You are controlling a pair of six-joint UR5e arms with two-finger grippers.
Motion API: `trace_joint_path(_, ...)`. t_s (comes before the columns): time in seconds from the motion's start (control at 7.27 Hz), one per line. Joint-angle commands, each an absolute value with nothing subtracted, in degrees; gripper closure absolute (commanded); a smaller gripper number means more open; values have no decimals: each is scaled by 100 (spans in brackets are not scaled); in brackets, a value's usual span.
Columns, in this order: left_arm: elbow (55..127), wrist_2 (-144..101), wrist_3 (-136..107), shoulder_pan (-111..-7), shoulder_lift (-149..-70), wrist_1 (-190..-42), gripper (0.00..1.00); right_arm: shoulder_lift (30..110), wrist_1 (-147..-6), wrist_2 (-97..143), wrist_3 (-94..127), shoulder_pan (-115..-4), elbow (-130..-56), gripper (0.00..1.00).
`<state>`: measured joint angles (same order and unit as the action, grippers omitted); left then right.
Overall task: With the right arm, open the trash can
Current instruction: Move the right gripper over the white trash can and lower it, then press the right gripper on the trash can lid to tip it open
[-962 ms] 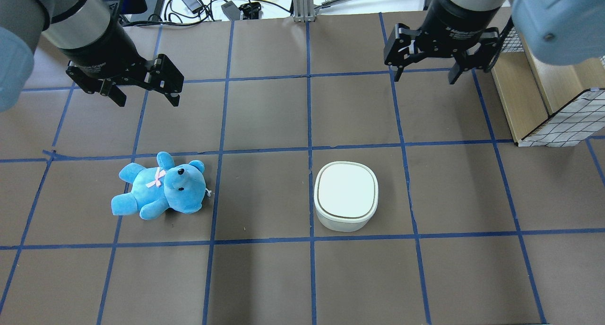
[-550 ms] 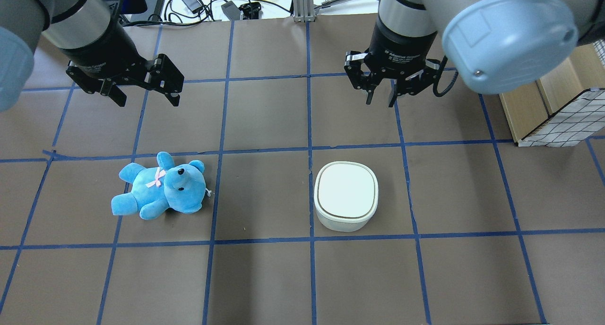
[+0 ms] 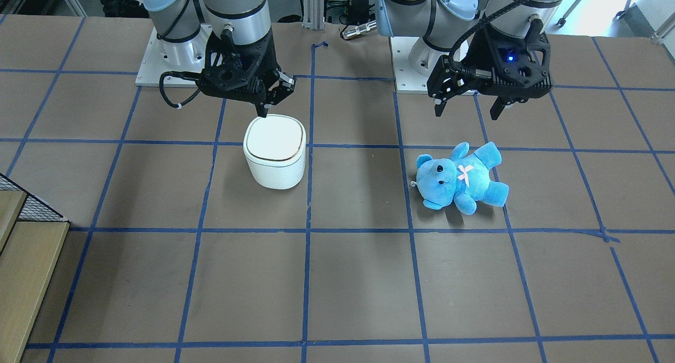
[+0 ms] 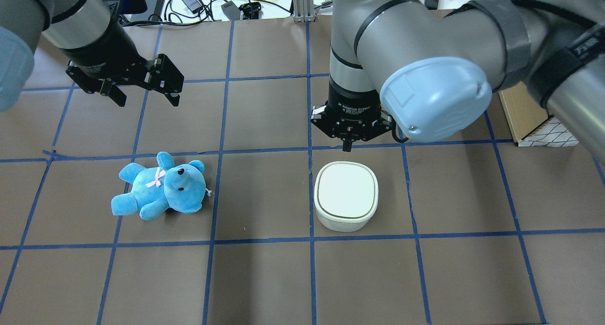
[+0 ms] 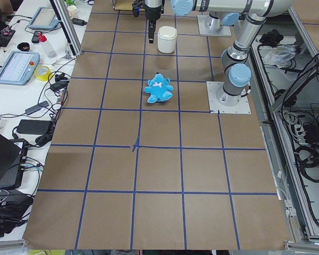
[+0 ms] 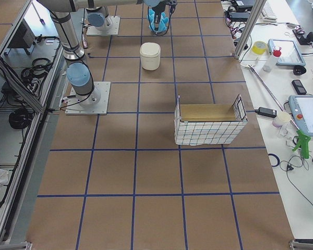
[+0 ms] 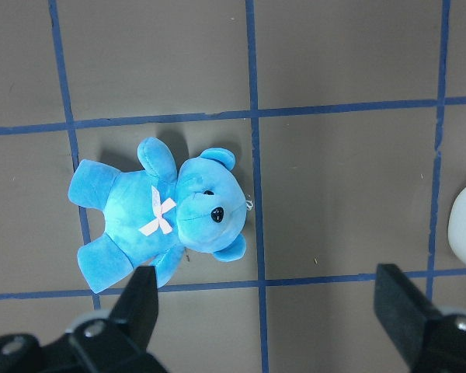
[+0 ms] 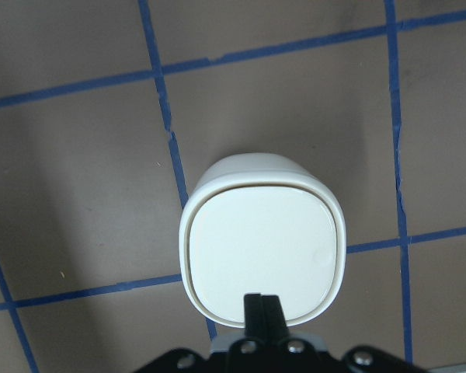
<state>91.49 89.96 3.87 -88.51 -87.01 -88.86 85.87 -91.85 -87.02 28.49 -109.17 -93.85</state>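
I count one trash can (image 4: 346, 195), lid down, at 3 o'clock of one teddy (image 4: 160, 185), on a brown blue-taped table (image 4: 264, 282). The right gripper (image 4: 347, 148), pressed together, hangs at the can's 12 o'clock; the left gripper (image 4: 147, 99) is spread.

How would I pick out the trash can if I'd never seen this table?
On the brown table crossed by blue tape, look beside the right gripper. The trash can is a small white rounded-square tub with a flat lid; the nearby teddy bear is plush and blue.
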Motion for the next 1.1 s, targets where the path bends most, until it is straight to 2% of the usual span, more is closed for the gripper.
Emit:
trace_joint_path(0.0,9149,8991,387,-8851,-8692,-8886,0,8578,-9141,-8674,2856,-10881,-9852,100)
trace_joint_path(0.96,9149,9000,387,-8851,-8701,-8886,0,8569,-9675,-8851,2962,-10573,-10607,100)
